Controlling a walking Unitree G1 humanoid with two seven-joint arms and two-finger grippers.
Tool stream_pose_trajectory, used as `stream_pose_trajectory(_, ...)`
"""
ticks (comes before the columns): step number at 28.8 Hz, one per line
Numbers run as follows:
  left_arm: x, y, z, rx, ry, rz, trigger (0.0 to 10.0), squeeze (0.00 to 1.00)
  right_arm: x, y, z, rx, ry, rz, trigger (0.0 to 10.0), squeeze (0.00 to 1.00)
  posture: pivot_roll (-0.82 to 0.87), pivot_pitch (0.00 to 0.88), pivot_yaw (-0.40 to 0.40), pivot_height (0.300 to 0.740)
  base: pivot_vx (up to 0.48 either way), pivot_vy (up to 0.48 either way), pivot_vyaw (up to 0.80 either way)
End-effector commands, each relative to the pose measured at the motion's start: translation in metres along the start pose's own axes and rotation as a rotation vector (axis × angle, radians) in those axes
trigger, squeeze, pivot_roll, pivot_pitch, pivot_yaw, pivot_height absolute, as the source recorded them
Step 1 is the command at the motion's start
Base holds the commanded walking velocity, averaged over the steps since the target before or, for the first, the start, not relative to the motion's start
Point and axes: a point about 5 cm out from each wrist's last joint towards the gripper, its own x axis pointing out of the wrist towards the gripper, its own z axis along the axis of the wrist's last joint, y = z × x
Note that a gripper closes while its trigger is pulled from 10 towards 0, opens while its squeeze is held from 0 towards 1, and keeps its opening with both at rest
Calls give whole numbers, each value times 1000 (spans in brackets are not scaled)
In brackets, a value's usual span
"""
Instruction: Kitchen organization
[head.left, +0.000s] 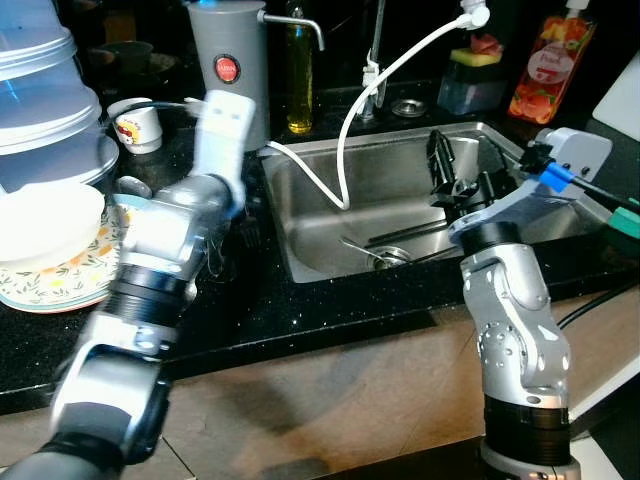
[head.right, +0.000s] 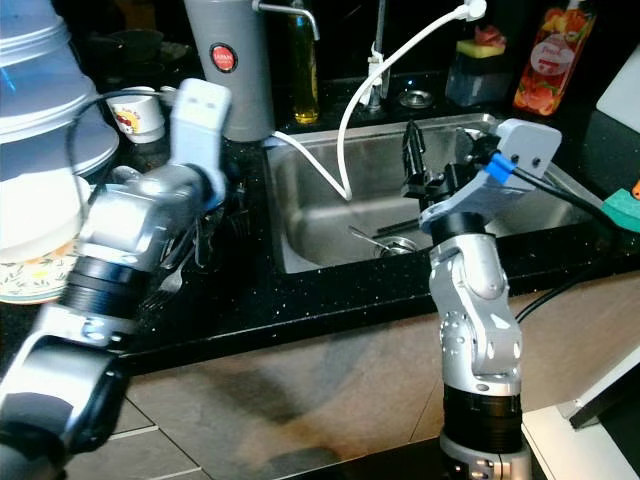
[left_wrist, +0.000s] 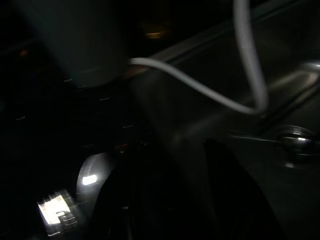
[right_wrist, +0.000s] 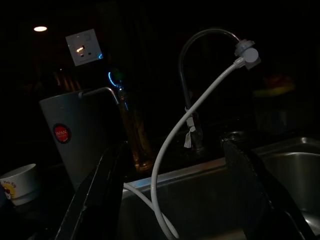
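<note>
The right pincer (head.right: 428, 165) is held above the steel sink (head.right: 330, 215), its black fingers pointing upward. A white hose (head.right: 350, 120) is draped into the basin (a grey dispenser (head.right: 230, 60) stands behind, on the black desk (head.right: 300, 300)).

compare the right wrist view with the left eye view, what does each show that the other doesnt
Right wrist view alone: a wall socket above the counter and a ceiling light.

Left eye view alone: the floral plate, the stacked white containers, the orange soap bottle, the sponge holder, the utensils in the sink and both silver arms.

Both: the grey dispenser, the white hose, the faucet, the oil bottle and the small cup.
</note>
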Motion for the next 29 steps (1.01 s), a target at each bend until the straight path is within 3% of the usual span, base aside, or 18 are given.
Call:
stream_pose_trajectory(1, 0, -9, 1, 1, 1, 34, 10000, 0, 1, 2, 0, 6, 7, 8, 10000, 0, 4, 0, 35, 740, 0, 0, 0)
stream_pose_trajectory(4, -3, -13, -2, -35, 0, 92, 10000, 63, 1, 1, 0, 5, 8, 6, 10000, 0, -6, 0, 34, 740, 0, 0, 0)
stream_pose_trajectory(5, -4, -12, -4, -44, 1, 135, 10000, 875, 0, 1, 0, 4, 10, 5, 10000, 0, -8, 0, 32, 740, 0, 0, 0)
stream_pose_trajectory(6, -5, -10, -6, -49, 2, 163, 10000, 875, 0, 1, -1, 4, 12, 5, 10000, 0, -8, 0, 32, 740, 0, 0, 0)
stream_pose_trajectory(7, -7, -10, -8, -59, 3, 190, 10000, 1000, 0, 1, -1, 4, 14, 5, 10000, 0, -9, 0, 31, 740, 0, 0, 0)
stream_pose_trajectory(13, -12, -5, -19, -110, 18, 313, 10000, 1000, -1, 0, 0, -1, 20, 10, 10000, 0, -12, 0, 20, 740, 0, 0, 0)
stream_pose_trajectory(16, -13, -6, -25, -127, 47, 313, 10000, 1000, 0, 0, 0, -2, 22, 13, 10000, 0, -14, 0, 17, 740, 0, 0, 0)
stream_pose_trajectory(17, -13, -9, -27, -138, 56, 305, 10000, 0, 0, 0, 0, -1, 22, 15, 10000, 0, -13, 0, 16, 740, 0, 0, 0)
stream_pose_trajectory(23, -11, -23, -36, -232, 121, 243, 9922, 0, 2, 1, 0, -1, 19, 23, 10000, 0, -18, 0, 18, 740, 0, 0, 0)
stream_pose_trajectory(29, -14, -20, -45, -266, 160, 284, 10000, 0, 2, 1, 1, -3, 19, 25, 10000, 0, -17, 0, 19, 740, 0, 0, 0)
